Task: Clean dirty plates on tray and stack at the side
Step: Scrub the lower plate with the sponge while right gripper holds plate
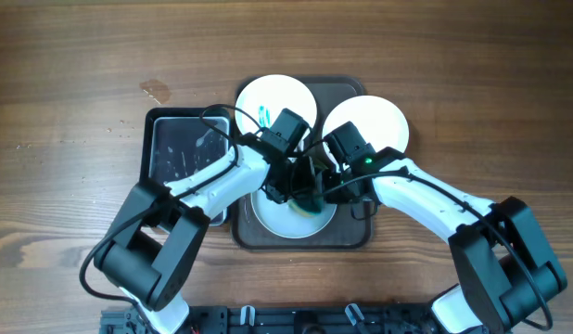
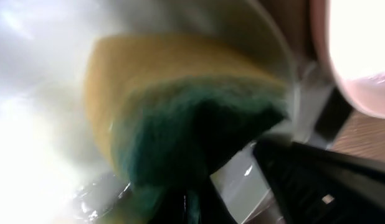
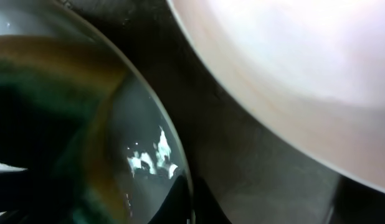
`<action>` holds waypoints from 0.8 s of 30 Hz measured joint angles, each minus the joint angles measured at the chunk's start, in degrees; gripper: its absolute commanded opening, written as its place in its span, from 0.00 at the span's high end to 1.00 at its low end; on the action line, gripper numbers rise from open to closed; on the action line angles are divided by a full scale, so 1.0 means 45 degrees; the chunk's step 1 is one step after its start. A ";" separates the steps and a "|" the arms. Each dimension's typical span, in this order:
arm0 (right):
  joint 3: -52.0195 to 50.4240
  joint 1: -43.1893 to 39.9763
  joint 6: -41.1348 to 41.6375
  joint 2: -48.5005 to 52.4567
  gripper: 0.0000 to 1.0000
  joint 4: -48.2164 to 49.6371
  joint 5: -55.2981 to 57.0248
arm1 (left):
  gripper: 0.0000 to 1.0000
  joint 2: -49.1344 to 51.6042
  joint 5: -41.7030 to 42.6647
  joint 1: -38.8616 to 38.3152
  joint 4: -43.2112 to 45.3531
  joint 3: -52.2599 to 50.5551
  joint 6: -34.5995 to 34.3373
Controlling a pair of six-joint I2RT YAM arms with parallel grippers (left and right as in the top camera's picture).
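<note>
Sponge (image 2: 180, 112) in grip of left tool (image 1: 299, 192) over half-hidden plate (image 1: 268, 219); right tool (image 1: 336, 186) obscured, state unclear

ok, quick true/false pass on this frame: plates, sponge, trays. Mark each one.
1. Three plates are on the tray. True.
2. The sponge lies in the black tray. False: it is at the left tool, over the front plate.
3. The back-left plate has a teal smear. True.
4. One plate is already stacked on the table beside the tray. False: all three are on the tray, and none is stacked.
5. The left tool holds the sponge. True.
</note>
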 measured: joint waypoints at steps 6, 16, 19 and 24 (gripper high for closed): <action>0.0000 0.0107 -0.0117 0.0000 0.96 0.0039 -0.0107 | 0.96 -0.0787 -0.2735 0.0403 -0.2642 -0.0053 0.0185; 0.0000 0.0107 -0.0146 0.0000 0.96 0.0039 -0.0112 | 0.87 -0.1880 -0.5430 0.0908 -0.3599 -0.0359 0.0277; 0.0000 0.0107 -0.0146 0.0000 0.96 0.0039 -0.0107 | 0.78 -0.3225 -0.4857 0.1035 -0.3109 -0.0359 0.0515; 0.0000 0.0107 -0.0146 0.0000 0.96 0.0039 -0.0107 | 0.96 -0.3293 -0.4269 0.1035 -0.2681 -0.0359 0.0607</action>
